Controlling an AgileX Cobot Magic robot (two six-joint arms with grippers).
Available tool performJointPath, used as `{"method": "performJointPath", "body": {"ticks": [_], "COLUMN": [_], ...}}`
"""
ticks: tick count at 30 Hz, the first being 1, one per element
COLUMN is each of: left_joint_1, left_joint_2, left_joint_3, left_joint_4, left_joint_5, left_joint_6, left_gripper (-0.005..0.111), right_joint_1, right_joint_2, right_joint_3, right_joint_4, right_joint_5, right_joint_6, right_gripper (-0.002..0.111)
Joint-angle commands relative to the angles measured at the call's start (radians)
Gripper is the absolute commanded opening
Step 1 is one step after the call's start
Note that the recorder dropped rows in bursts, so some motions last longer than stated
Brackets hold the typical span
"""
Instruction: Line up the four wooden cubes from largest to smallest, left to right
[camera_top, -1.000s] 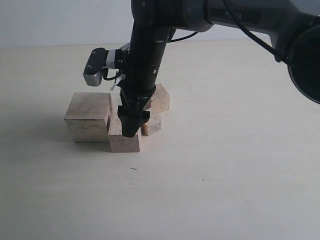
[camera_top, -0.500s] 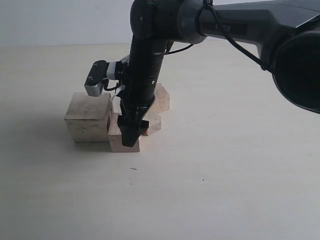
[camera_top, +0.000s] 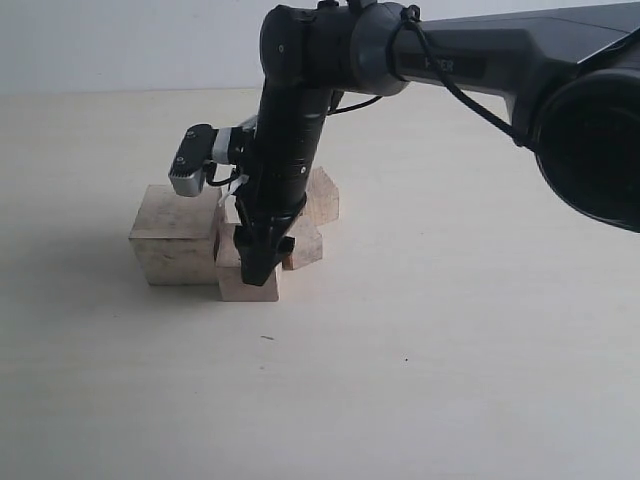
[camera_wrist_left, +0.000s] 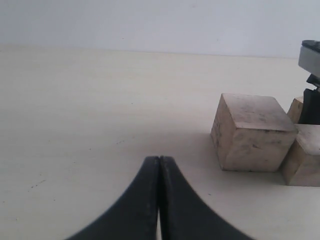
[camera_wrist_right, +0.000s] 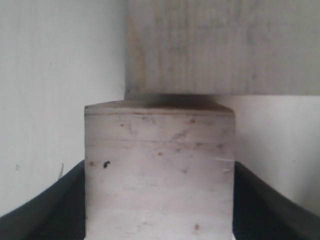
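Exterior view: four cubes sit close together on the table (camera_top: 450, 350), left of the middle. The big cube (camera_top: 172, 240) is on the left, with one flat face toward the camera. The second cube (camera_top: 240, 290) is just in front and to the right of it, touching it, also face-on. The small cube (camera_top: 308, 245) is just behind the second cube on the right, turned so a corner points at the camera. The back cube (camera_top: 325, 200) stands behind that one, turned corner-first too. All lie flat; none is tipped.

The right claw (camera_top: 260, 272) points straight down onto the second cube. Right wrist view shows a black finger (camera_wrist_right: 45, 210) tight against each side of this cube, so the claw is clamped on it. The cube sits on the table.

Left wrist view shows the left claw (camera_wrist_left: 159, 200) high over the table, tips pressed together, apart from the big cube.
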Motion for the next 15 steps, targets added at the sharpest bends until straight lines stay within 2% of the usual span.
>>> {"method": "performJointPath", "body": {"ticks": [1,15], "left_joint_1": [-0.007,-0.007], "left_joint_2": [-0.006,-0.006], "left_joint_3": [0.003,0.003], "left_joint_4": [-0.001,-0.001], "left_joint_5": [-0.011,-0.011], "left_joint_6": [0.004,0.004], "left_gripper": [0.000,0.000], "right_joint_1": [-0.003,-0.003], "right_joint_2": [-0.003,0.002], "right_joint_3": [0.002,0.002], "right_joint_4": [-0.058,-0.112], "right_joint_5": [-0.075,-0.152], "right_joint_6": [-0.009,-0.011], "right_gripper": [0.001,0.000]}}
